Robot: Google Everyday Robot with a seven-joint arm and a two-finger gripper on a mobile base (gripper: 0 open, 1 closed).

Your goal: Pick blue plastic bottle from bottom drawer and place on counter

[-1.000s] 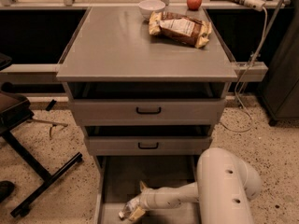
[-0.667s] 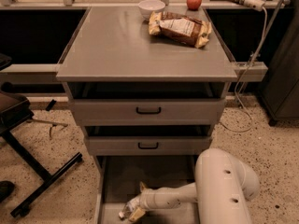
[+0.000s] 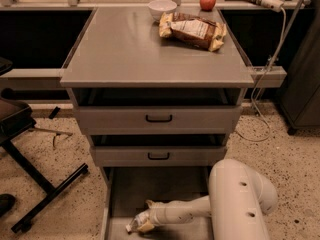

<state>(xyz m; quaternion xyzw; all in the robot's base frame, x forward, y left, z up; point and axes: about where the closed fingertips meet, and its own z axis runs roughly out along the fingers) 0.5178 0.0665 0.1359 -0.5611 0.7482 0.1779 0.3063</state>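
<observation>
1. The bottle (image 3: 132,227) is down in the open drawer (image 3: 125,189), at the end near the camera, right at the claw.
2. The claw (image 3: 141,223) is low in the drawer, at the bottle. It is half open and closing. If it has only a small bit of the bottle, the bottle could slip out and roll on the flat drawer floor.
3. The middle drawer front (image 3: 158,155) sticks out just above. If the arm (image 3: 185,211) comes up too close to it, it could bump and knock the bottle loose.
4. The table (image 3: 130,49) is high above. On that long lift, a weak hold could drop the bottle.
5. A bag (image 3: 192,30), a bowl (image 3: 162,7) and an apple (image 3: 207,1) sit at the far side of the table. A bottle put down too near them could tip or push them.
</observation>
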